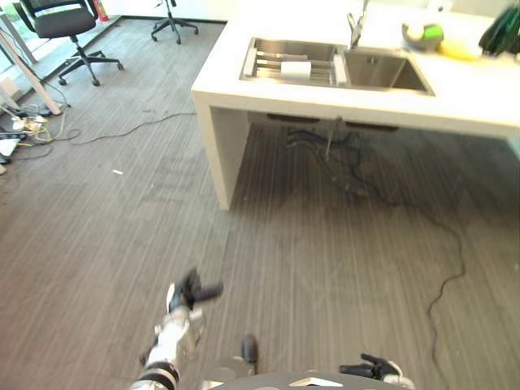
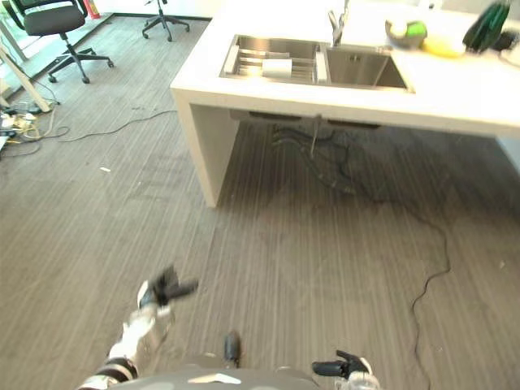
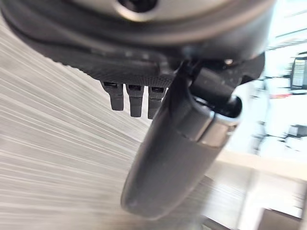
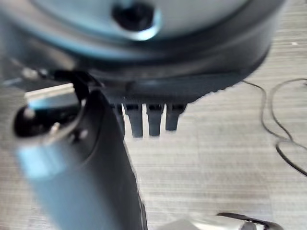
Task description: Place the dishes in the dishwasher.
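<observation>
A white counter (image 1: pixel 341 93) stands ahead of me across the floor, with a steel double sink (image 1: pixel 382 71) set into it. In the sink's left basin a rack holds a white dish (image 1: pixel 296 69). Beside the faucet (image 1: pixel 354 28) on the counter sit a dark grey bowl holding a green and a white item (image 1: pixel 424 33), a yellow item (image 1: pixel 461 49) and a dark green item (image 1: pixel 504 31). My left hand (image 1: pixel 191 292) hangs low over the floor, open and empty, its thumb (image 3: pixel 168 158) sticking out. My right hand (image 1: pixel 374 370) is at the bottom edge, also open and empty.
Two black office chairs (image 1: pixel 65 24) stand at the far left on the grey striped floor. Cables and a power strip (image 1: pixel 24 126) lie by a white desk leg. A black cable (image 1: pixel 447 276) trails across the floor under and in front of the counter.
</observation>
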Motion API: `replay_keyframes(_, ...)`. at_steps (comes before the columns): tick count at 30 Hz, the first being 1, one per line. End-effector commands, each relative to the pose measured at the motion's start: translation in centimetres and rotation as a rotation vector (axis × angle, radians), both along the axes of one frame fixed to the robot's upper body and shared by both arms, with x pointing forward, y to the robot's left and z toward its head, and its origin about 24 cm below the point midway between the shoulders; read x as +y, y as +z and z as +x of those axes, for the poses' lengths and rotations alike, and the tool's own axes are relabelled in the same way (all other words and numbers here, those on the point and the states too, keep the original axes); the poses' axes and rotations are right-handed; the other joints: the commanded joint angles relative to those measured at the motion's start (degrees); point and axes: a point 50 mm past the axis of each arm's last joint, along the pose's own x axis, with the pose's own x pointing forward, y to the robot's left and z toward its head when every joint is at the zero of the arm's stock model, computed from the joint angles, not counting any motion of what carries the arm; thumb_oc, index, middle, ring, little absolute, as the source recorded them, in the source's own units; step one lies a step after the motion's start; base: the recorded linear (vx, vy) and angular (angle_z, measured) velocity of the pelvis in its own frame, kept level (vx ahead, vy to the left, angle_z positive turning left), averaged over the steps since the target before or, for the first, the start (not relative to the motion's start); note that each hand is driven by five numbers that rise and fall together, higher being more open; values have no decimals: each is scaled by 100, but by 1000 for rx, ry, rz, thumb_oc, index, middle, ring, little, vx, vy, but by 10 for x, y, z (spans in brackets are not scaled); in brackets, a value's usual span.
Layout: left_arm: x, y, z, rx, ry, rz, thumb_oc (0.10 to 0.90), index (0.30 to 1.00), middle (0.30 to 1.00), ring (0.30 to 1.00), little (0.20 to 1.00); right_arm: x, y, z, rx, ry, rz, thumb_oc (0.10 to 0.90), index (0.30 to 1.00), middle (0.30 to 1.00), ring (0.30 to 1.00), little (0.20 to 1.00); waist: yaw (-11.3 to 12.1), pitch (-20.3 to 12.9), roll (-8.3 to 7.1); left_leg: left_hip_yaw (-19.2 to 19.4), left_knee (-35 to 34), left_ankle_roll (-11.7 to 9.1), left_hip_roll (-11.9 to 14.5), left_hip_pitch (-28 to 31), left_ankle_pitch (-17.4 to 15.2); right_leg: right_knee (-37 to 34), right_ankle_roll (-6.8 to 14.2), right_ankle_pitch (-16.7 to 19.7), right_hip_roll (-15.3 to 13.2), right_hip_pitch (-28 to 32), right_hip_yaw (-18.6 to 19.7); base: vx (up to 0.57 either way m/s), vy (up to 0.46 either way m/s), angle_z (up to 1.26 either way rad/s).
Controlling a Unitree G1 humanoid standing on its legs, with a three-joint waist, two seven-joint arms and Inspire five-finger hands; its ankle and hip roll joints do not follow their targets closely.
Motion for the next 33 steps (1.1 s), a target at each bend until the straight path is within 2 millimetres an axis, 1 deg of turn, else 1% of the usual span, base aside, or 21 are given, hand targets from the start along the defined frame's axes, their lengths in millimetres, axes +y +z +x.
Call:
replay_keyframes(1, 10, 100, 63, -506, 41, 195, 800, 900, 900, 900, 900, -10, 9, 31, -106, -38, -47, 800, 900, 900, 900, 900, -196, 21, 162, -66, 6, -715, 458, -282, -128, -1337, 126, 1601, -32, 566, 506, 357, 129, 74)
replay_keyframes(2, 8, 136, 69, -637, 14, 328, 800, 900, 900, 900, 900, -7, 11, 36, -142, -42, -44, 800, 900, 900, 900, 900, -289, 102, 249, -108, 6, -712, 541, -167, -215, -1038, 68, 1418, -38, 90, 429, 482, 137, 41)
replay_keyframes(3, 7, 168, 75, -744, -5, 539, 800, 900, 900, 900, 900, -10, 14, 46, -164, -46, -121, 800, 900, 900, 900, 900, -388, 208, 365, -189, 6, -730, 523, 48, -326, -1280, -75, 1111, -165, -248, 357, 349, 94, 10)
replay_keyframes(4, 7, 168, 75, -744, -4, 539, 800, 900, 900, 900, 900, -10, 14, 46, -165, -46, -121, 800, 900, 900, 900, 900, -389, 198, 390, -188, 6, -737, 553, 28, -315, -1313, -83, 1148, -137, -258, 349, 378, 56, 4)
replay_keyframes(5, 6, 170, 76, -759, 8, 582, 800, 900, 900, 900, 900, 1, 16, 62, -204, -18, -95, 800, 900, 900, 900, 900, -467, 227, 420, -204, 6, -754, 549, 163, -387, -1595, -153, 912, -185, -479, 303, 286, -19, -8)
replay_keyframes(7, 6, 204, 86, -877, 22, 656, 800, 900, 900, 900, 900, 6, 19, 71, -234, 16, -87, 800, 900, 900, 900, 900, -614, 184, 438, -220, 6, -861, 574, 298, -522, -2790, -242, 687, -282, -490, 213, 424, -89, -15)
replay_keyframes(8, 0, 220, 86, -947, 17, 667, 800, 900, 900, 900, 900, 5, 19, 71, -233, 26, -90, 800, 900, 900, 900, 900, -657, 131, 376, -236, 6, -913, 509, 346, -591, -3555, -251, 698, -339, -548, 269, 289, -96, 17)
replay_keyframes(9, 0, 220, 86, -946, 17, 669, 800, 900, 900, 900, 900, 6, 19, 70, -232, 26, -90, 800, 900, 900, 900, 900, -671, 145, 396, -253, 6, -916, 535, 378, -614, -3654, -249, 718, -316, -461, 243, 465, -203, 49)
replay_keyframes(10, -12, 240, 82, -1055, -14, 689, 800, 900, 900, 900, 900, 3, 16, 61, -204, 27, -99, 800, 900, 900, 900, 900, -779, 41, 307, -352, 6, -1037, 534, 534, -816, -5041, -196, 914, -432, -330, 477, 429, -193, 53)
replay_keyframes(12, -19, 242, 79, -1075, -50, 719, 800, 900, 900, 900, 900, 2, 13, 48, -163, 32, -98, 800, 900, 900, 900, 900, -778, -61, 274, -349, 6, -1112, 629, 627, -903, -5390, -159, 1129, -500, -137, 517, 390, -226, 66)
replay_keyframes(13, -22, 245, 78, -1083, -76, 747, 800, 900, 900, 900, 900, 4, 8, 34, -122, 35, -89, 800, 900, 900, 900, 900, -749, -170, 256, -389, 6, -1109, 645, 631, -897, -5558, -207, 1114, -468, 45, 605, 282, -216, 74)
replay_keyframes(15, -18, 236, 76, -1034, -110, 805, 800, 900, 900, 900, 900, 2, 6, 26, -91, 44, -88, 800, 900, 900, 900, 900, -750, -353, 280, -376, 6, -1197, 734, 738, -891, -5998, -265, 1233, -405, 403, 616, 311, -230, 22)
replay_keyframes(16, -11, 235, 75, -1006, -133, 923, 800, 900, 900, 900, 900, 1, 7, 29, -100, 59, -82, 800, 900, 900, 900, 900, -718, -411, 296, -405, 54, -1235, 761, 783, -771, -6047, -323, 1250, -362, 485, 681, 287, -222, -8)
replay_keyframes(18, -7, 234, 72, -989, -139, 1002, 800, 900, 900, 900, 900, -4, 10, 37, -121, 81, -91, 800, 900, 900, 900, 900, -646, -285, 328, -404, 1300, -1398, 774, 378, -762, -6047, -363, 1066, -370, 709, 589, 144, -202, -15)
replay_keyframes(21, -4, 230, 75, -944, -156, 1025, 800, 900, 900, 900, 900, -18, 21, 64, -174, 134, -138, 800, 900, 900, 900, 900, -483, 43, 203, -403, 2898, -1602, 723, -271, -382, -6047, -515, 920, -496, 1077, 513, 130, -204, -18)
replay_keyframes(23, -6, 233, 78, -943, -188, 1064, 800, 900, 900, 900, 900, -25, 24, 68, -177, 133, -155, 800, 900, 900, 900, 900, -439, 37, 171, -147, 2455, -1517, 760, -510, -393, -6047, -545, 841, -568, 1195, 472, 222, -40, -25)
replay_keyframes(24, -8, 235, 79, -942, -207, 1105, 800, 900, 900, 900, 900, -26, 24, 66, -173, 135, -151, 800, 900, 900, 900, 900, -444, -16, 179, 65, 1870, -1430, 809, -506, -470, -6047, -522, 819, -580, 1253, 449, 290, 34, -29)
replay_keyframes(25, -9, 231, 83, -917, -241, 1155, 800, 900, 900, 900, 900, -25, 23, 63, -163, 150, -137, 800, 900, 900, 900, 900, -458, -78, 214, 208, 1319, -1369, 806, -423, -479, -6047, -496, 794, -558, 1296, 449, 296, 64, -8)
replay_keyframes(26, -11, 229, 87, -895, -273, 1191, 800, 900, 900, 900, 900, -23, 20, 57, -136, 170, -124, 800, 900, 900, 900, 900, -469, -123, 306, 270, 863, -1335, 815, -494, -314, -6047, -484, 767, -489, 1348, 450, 197, 56, 21)
replay_keyframes(30, -15, 226, 89, -875, -329, 1196, 800, 900, 900, 900, 900, -12, 11, 38, -100, 113, -56, 800, 900, 900, 900, 900, -616, -290, 422, 38, 117, -1262, 733, 80, -274, -6047, -468, 711, -423, 1326, 473, 192, 69, 14)
replay_keyframes(33, -22, 235, 93, -896, -433, 1165, 800, 900, 900, 900, 900, 1, 8, 35, -85, 176, -1, 800, 900, 900, 900, 900, -716, -478, 389, 123, 6, -1220, 741, 295, -418, -5985, -430, 757, -435, 1373, 487, 178, 72, -62)
